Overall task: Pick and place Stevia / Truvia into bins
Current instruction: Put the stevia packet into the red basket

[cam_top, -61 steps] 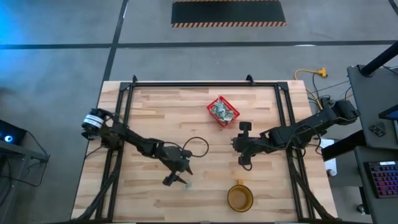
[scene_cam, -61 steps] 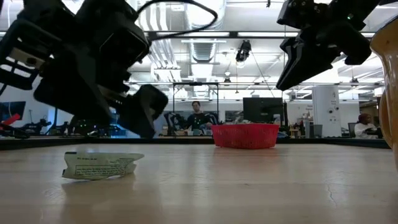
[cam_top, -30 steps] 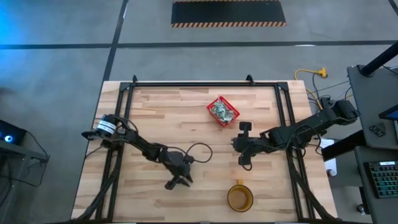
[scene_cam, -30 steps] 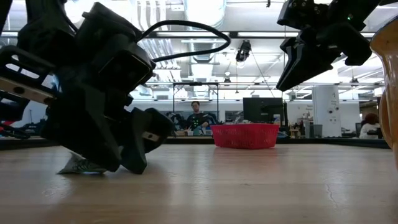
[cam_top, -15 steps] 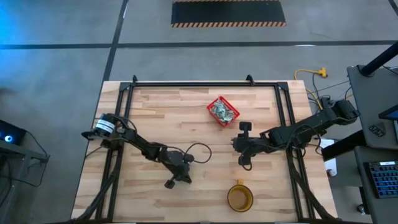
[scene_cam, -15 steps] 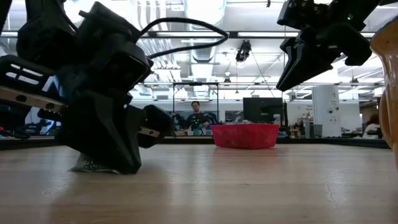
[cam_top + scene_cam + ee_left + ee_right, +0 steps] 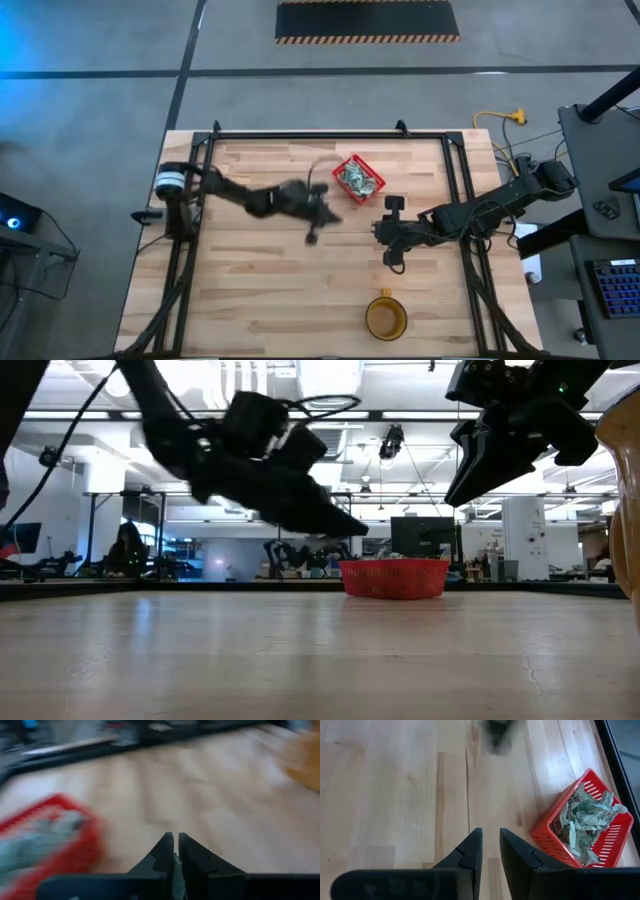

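My left gripper (image 7: 330, 218) hangs above the table's middle, just left of and nearer than the red bin (image 7: 358, 180), and it is blurred. Its fingers (image 7: 176, 851) are shut, with only a thin pale sliver of a Stevia sachet (image 7: 177, 879) showing between them. The red bin (image 7: 580, 825) holds several crumpled pale green and white sachets (image 7: 585, 815). No sachet lies on the bare table. My right gripper (image 7: 390, 238) waits right of centre, raised, its fingers (image 7: 490, 847) a little apart with nothing between them. My left gripper has the sachet pinched between its two shut fingers; its own fingers hide all but a pale sliver (image 7: 177, 879), so I cannot tell which part is held. The fingers (image 7: 345, 525) slant slightly down, pointing toward the table's right, and they are well clear of the wood.
A round amber cup (image 7: 385, 318) stands near the front edge, right of centre, and fills the low view's right edge (image 7: 625, 490). A black frame (image 7: 300, 135) runs along the table's far and side edges. Bare wood lies across the left and front.
My left gripper has shut on the sachet near the table's front, then risen and swung fast toward the far edge and the red bin, tipping up closer to level. The sachet has left the table with it.
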